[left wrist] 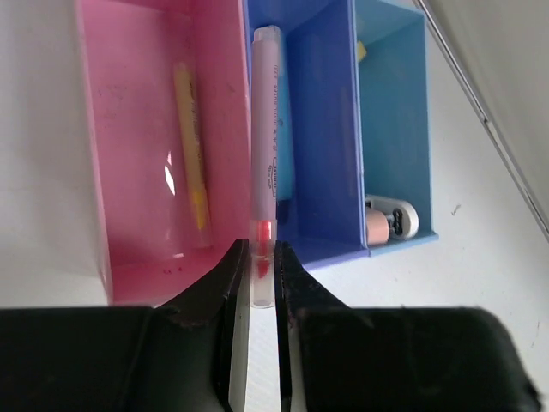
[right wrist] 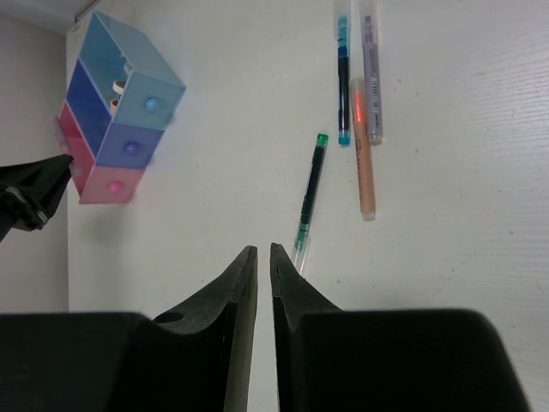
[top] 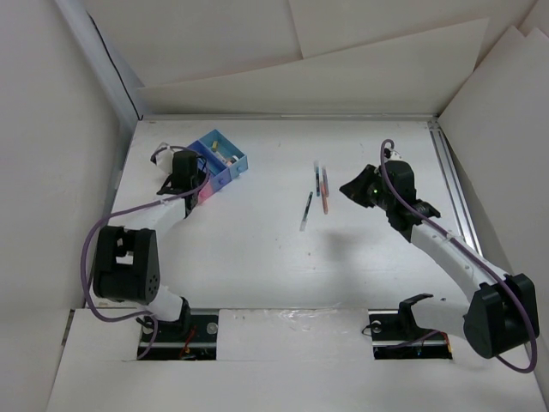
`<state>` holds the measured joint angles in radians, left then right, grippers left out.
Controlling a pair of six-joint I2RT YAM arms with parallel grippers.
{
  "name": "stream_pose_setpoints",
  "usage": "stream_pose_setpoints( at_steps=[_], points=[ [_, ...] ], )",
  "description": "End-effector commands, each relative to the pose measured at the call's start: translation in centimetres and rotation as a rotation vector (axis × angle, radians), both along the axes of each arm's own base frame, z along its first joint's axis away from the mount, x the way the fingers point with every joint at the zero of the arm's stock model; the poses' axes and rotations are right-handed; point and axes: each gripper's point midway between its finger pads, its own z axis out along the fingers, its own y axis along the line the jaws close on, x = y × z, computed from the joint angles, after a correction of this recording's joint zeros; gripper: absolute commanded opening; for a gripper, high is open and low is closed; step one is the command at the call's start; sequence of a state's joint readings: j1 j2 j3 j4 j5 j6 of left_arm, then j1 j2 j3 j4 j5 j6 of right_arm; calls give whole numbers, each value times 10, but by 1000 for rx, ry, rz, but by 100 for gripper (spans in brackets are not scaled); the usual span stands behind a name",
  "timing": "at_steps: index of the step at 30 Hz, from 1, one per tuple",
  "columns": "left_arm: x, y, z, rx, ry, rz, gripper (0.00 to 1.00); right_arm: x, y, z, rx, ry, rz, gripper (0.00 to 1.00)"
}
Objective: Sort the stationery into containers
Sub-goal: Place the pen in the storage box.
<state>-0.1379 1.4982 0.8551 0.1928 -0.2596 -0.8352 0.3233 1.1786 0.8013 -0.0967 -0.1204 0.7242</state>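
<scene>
Now pink bin [left wrist: 129,112] holds yellow pen [left wrist: 190,146]; light-blue bin [left wrist: 390,112], stub [left wrist: 390,220].

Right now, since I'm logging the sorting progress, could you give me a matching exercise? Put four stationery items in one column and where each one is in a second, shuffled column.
Items:
1. yellow pen
2. red-banded pen
3. green-tipped pen
4. stubby piece

Places:
A. lying loose on the table
B. inside the light blue bin
C. inside the pink bin
D. gripped by the left end effector

Pairs: 1-C, 2-D, 3-A, 4-B
</scene>
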Motion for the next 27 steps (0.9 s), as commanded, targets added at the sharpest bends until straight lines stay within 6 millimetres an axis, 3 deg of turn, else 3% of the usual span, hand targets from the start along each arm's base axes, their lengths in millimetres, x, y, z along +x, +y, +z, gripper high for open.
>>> stream_pose_setpoints(
  at_steps=[1, 6, 9, 10, 13, 16, 17, 19, 20, 23, 26, 27],
  points=[
    [17, 15, 11, -16, -25, 50, 0, 4, 6, 22, 20, -77, 20, 17],
    [13, 28, -9, 5, 49, 112, 2, 4, 6, 22, 20, -77, 20, 17],
    [13, 30, -9, 11, 48, 120, 12, 3, 8, 22, 23, -76, 28, 19],
    [13, 30, -4, 9, 36, 120, 24, 3, 8, 22, 23, -76, 28, 19],
    [12, 30, 6, 5, 8, 120, 38, 4, 8, 18, 20, -66, 28, 19],
    [8, 19, 19, 5, -43, 87, 41, 4, 8, 18, 20, -66, 28, 19],
    [7, 15, 35, 17, -85, 80, 41, 4, 8, 18, 20, -66, 28, 19],
    [4, -9, 48, 56, -125, -7, 41, 4, 8, 18, 20, -66, 28, 19],
    [2, -37, 65, 58, -190, -81, 40, 4, 8, 18, 20, -66, 28, 19],
    [-8, -90, 78, 125, -241, -268, 40, 4, 7, 18, 16, -67, 20, 19],
    [-24, -171, 72, 155, -241, -543, 40, 4, 7, 18, 16, -67, 20, 11],
    [-32, -191, 58, 177, -185, -626, 40, 5, 5, 18, 12, -68, 10, 6]
  ],
)
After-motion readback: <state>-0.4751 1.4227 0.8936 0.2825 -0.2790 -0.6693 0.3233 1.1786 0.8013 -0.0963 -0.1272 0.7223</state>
